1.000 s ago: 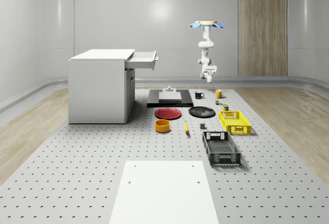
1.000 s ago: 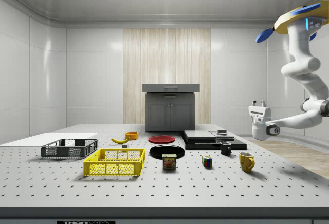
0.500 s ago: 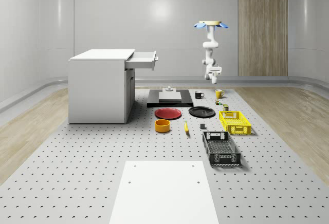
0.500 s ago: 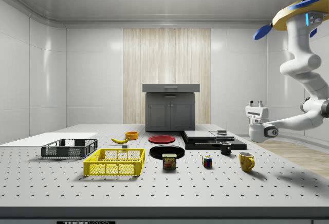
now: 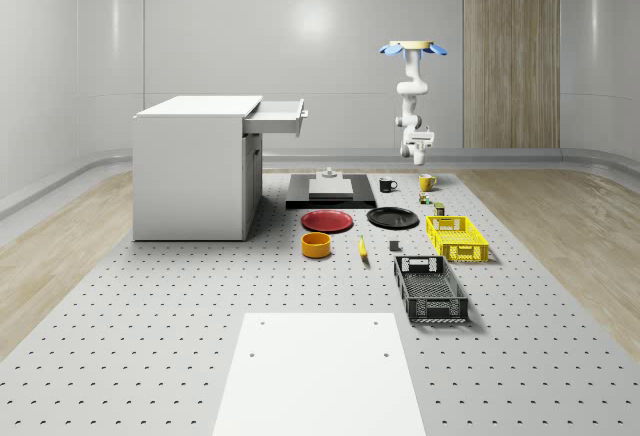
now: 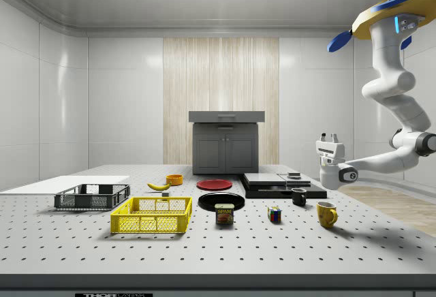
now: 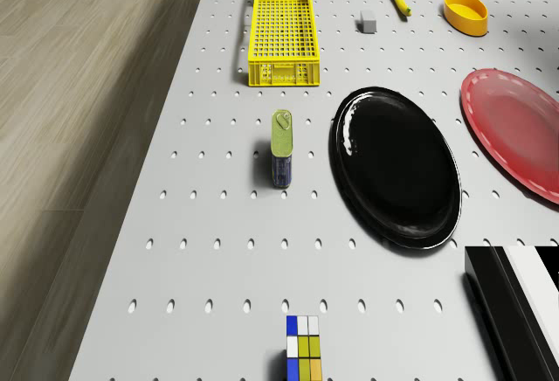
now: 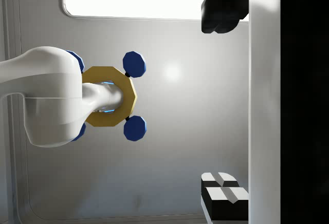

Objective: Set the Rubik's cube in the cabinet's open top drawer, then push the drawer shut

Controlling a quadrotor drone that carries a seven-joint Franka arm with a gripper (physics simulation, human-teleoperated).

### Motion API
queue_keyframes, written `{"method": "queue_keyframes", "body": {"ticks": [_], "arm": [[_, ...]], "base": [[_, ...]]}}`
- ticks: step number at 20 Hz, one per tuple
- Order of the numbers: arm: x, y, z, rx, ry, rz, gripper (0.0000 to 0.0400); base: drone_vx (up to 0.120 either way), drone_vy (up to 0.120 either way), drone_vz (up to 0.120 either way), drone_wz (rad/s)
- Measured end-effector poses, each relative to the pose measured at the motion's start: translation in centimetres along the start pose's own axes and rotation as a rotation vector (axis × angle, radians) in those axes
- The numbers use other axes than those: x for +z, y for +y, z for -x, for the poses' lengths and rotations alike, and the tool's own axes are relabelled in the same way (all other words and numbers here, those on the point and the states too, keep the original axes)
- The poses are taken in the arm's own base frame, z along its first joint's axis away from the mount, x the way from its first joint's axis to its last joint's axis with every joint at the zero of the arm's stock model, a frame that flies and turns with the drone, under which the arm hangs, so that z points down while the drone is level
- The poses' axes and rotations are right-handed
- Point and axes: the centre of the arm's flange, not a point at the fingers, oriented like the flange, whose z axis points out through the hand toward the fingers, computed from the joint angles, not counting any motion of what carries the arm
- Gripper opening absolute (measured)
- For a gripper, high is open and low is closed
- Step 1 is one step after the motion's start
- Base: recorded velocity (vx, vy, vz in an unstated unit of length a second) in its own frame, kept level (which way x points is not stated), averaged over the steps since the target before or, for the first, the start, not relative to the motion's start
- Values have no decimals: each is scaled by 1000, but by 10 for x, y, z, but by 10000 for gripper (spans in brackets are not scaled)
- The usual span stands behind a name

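Shift: drone (image 6: 381,19) and gripper (image 6: 330,136) carried toward the side view's left.
Jaws: parted, upturned, nothing held.
Rubik's cube (image 6: 274,214): below, well apart; the wrist must be turned downward first.

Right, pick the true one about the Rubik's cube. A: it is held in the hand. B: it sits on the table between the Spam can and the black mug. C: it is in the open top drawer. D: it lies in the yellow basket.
B: in the side view the Rubik's cube sits on the table between the Spam can and the black mug.
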Motion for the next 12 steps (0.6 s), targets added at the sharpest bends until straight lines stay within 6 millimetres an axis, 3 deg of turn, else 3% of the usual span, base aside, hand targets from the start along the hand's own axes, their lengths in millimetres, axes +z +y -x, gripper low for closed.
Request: {"method": "queue_keyframes", "body": {"ticks": [6,11,12], "arm": [[0,-5,6,-1,62,55,400],[3,-17,18,-4,185,174,400],[5,-21,22,-5,224,212,400]], "base": [[120,0,0,0],[120,0,-120,0],[120,0,0,0]]}}
